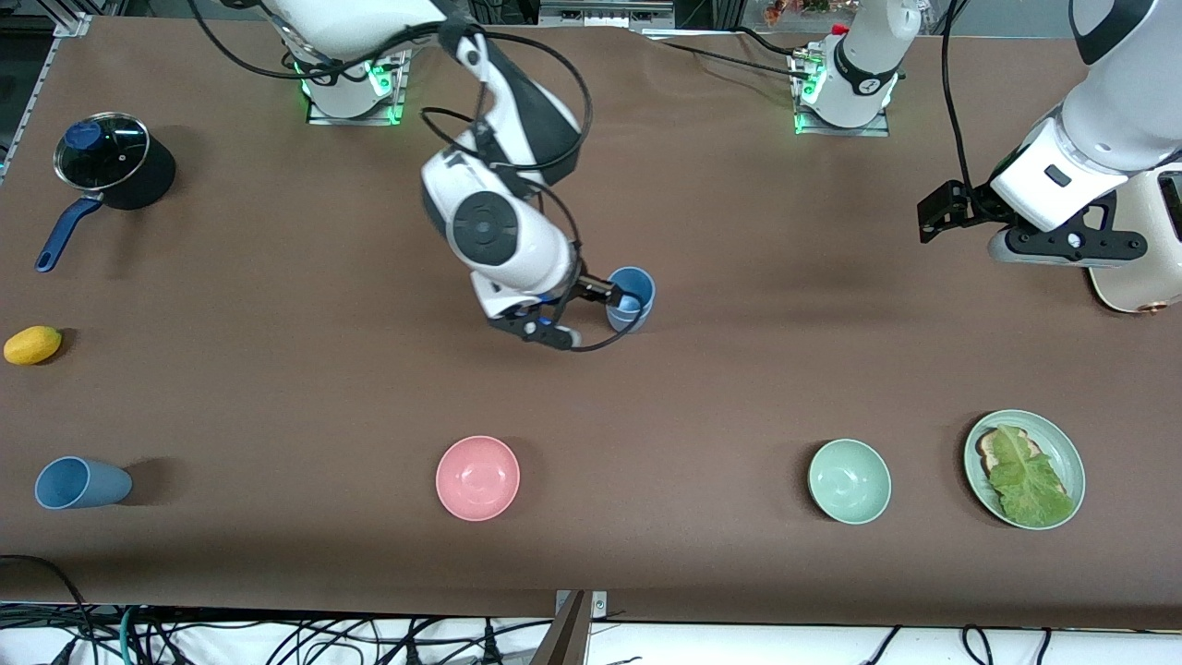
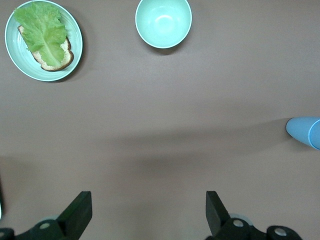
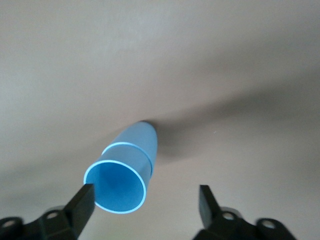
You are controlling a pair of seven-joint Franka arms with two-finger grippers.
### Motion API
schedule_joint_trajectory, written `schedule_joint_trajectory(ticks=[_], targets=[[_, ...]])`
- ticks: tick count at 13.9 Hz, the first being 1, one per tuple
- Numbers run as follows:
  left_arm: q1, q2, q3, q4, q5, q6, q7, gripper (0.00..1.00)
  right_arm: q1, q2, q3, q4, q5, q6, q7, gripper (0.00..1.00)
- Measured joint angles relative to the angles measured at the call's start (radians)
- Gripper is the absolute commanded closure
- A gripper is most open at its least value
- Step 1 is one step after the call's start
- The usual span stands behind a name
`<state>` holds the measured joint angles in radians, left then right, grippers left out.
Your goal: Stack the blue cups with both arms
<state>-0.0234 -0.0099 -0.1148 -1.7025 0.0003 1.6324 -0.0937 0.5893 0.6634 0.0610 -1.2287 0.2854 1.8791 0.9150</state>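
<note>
Two brighter blue cups stand nested upright mid-table; in the right wrist view (image 3: 125,170) the lower cup's rim rings the upper cup's wall partway down. My right gripper (image 1: 596,317) is open just above them, and the upper cup's rim lies between the fingers, close against one fingertip (image 3: 82,200). A duller grey-blue cup (image 1: 81,482) lies on its side near the front camera at the right arm's end. My left gripper (image 1: 942,217) waits open and empty (image 2: 147,210) over bare table at the left arm's end; its view shows the brighter cups (image 2: 302,131) at the edge.
A pink bowl (image 1: 477,477), a pale green bowl (image 1: 850,481) and a green plate (image 1: 1062,443) with bread and lettuce sit nearer the front camera. A lidded pot (image 1: 111,162) and a yellow fruit (image 1: 32,344) are at the right arm's end.
</note>
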Motion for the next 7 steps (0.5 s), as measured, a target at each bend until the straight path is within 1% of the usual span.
schedule_joint_trajectory(ticks=[2,3,4,5,7], targets=[[0.0,0.0,0.0,0.0,0.0,0.0,0.0,0.0,-0.059,-0.051,-0.011,0.003,-0.009,-0.082,-0.078,0.0],[0.0,0.0,0.0,0.0,0.0,0.0,0.0,0.0,-0.087,-0.078,-0.033,0.003,-0.012,-0.157,-0.153,0.0],[0.0,0.0,0.0,0.0,0.0,0.0,0.0,0.0,-0.108,-0.101,-0.069,0.003,-0.014,-0.237,-0.226,0.0],[-0.001,0.0,0.0,0.0,0.0,-0.001,0.001,0.0,-0.121,-0.118,-0.119,0.002,-0.015,-0.306,-0.289,0.0],[-0.005,0.0,-0.002,0.001,0.0,-0.003,0.001,0.0,-0.134,-0.131,-0.226,0.001,-0.015,-0.397,-0.417,0.0]])
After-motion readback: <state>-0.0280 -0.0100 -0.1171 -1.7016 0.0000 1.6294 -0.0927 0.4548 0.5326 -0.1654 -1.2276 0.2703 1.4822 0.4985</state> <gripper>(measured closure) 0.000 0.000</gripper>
